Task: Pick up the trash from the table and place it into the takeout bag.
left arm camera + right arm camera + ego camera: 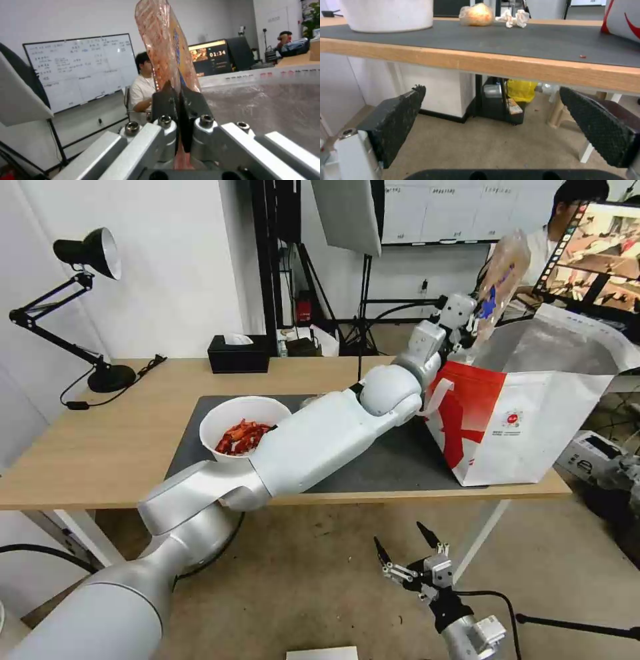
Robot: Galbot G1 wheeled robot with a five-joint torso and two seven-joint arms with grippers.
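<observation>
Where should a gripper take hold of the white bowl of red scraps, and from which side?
Probably the rim of the white bowl, from above: its wall is broad and round, the top is open, and the near rim stands free toward the table edge. The left arm crosses beside it.

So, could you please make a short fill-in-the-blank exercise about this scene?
1. The left end effector holds a clear plastic wrapper above the ____.
2. The right end effector hangs open, lower than the ____ top.
3. The white bowl holding red scraps stands on the dark grey ____.

Missing words: takeout bag; table; mat
</observation>
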